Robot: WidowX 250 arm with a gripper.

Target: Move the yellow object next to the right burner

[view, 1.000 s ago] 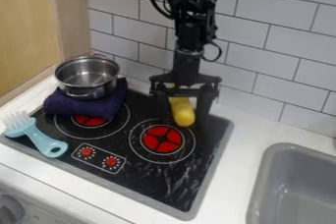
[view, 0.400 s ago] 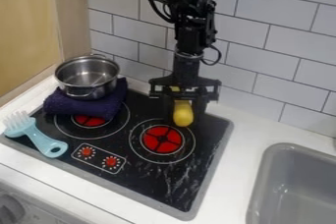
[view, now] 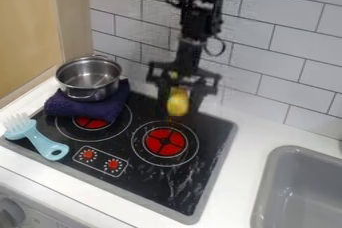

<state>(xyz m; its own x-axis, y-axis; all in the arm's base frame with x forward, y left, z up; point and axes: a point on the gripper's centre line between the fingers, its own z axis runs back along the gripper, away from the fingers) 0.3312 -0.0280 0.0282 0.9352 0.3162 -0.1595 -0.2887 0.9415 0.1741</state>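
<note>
Yellow object [view: 178, 101] is behind the right burner [view: 165, 141], on the wall side, between the fingers of the gripper [view: 178, 108]; the black hob [view: 157, 184] spreads around that burner, giving the move a flat place to finish. The arm [view: 190, 32] hangs down behind the burner, probably so the fingers can straddle the piece from above; the sink [view: 260, 197] lies to the burner's right, outside the likely path. Left of the burner and farther back, the pot [view: 100, 91] rests on a folded purple cloth [view: 83, 108], perhaps for padding; well left of it, the pale blue brush [view: 41, 141] lies across the hob's edge. The claw is partly closed, its fingers apart by about the object's width and seemingly pressed to its sides; that grip should suit a low, gentle release beside the burner.
</note>
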